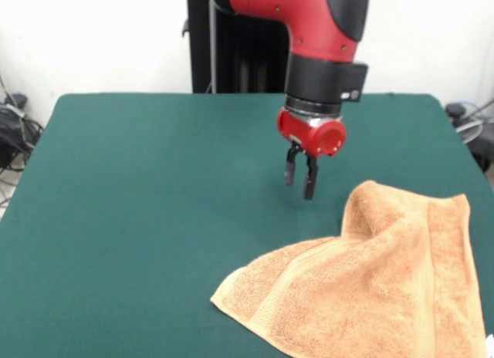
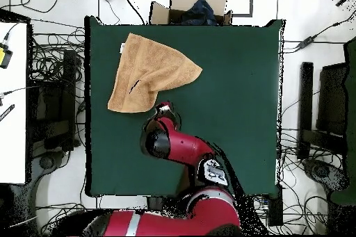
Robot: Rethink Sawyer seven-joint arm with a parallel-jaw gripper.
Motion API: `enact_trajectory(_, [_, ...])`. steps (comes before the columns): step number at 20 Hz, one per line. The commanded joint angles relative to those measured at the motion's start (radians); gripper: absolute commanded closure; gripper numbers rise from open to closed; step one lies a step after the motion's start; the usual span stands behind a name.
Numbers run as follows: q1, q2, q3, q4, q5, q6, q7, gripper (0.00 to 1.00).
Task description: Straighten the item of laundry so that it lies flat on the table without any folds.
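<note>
The towel (image 1: 370,285) lies rumpled near the table's (image 1: 154,204) corner farthest from the robot, at the front view's lower right. One corner is folded over in a raised ridge, and its long axis runs diagonally, a pointed corner aiming toward the table's middle. The tool (image 1: 299,173) hangs above bare felt just beside the folded corner, fingers slightly parted, holding nothing.

No legible text, brand or nos. anywhere; the arm's (image 2: 182,145) small label is unreadable.
</note>
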Motion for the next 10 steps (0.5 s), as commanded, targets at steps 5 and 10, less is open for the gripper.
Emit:
enact_trajectory(5, [0.076,-0.133,0.083,0.054,0.151,0.1,0.214,0.0])
enact_trajectory(10, [0.098,-0.091,0.071,-0.006,0.214,0.089,0.194,0.0])
